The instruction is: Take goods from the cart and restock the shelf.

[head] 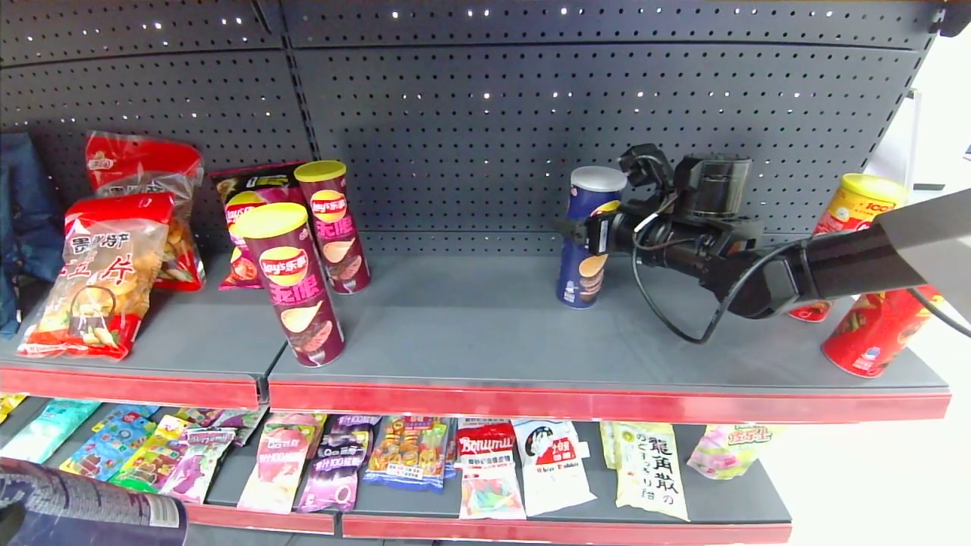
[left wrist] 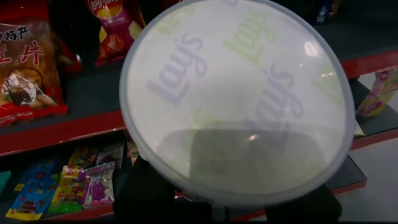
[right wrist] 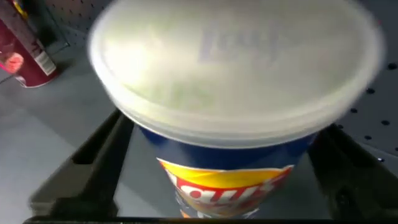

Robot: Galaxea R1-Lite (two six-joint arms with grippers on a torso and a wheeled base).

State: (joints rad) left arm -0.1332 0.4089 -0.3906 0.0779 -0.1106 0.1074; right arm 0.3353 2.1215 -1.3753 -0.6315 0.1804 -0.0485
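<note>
Standing upright on the shelf (head: pixel 470 326), towards its far side, the blue can (head: pixel 580 282) has its long axis vertical and is about to be grasped from the right by the right claw (head: pixel 590 235). Open room lies to its left as far as the purple cans (head: pixel 292 284); red cans (head: pixel 872 334) crowd the right end beside the arm. The left claw (left wrist: pixel 224 208) clasps a second can (left wrist: pixel 236 99), low at near left, below the shelf's front edge

The right arm (head: pixel 850 265) is glossy black, with a looping black cable (head: pixel 696 341) and cylindrical wrist housing (head: pixel 713 186).
</note>
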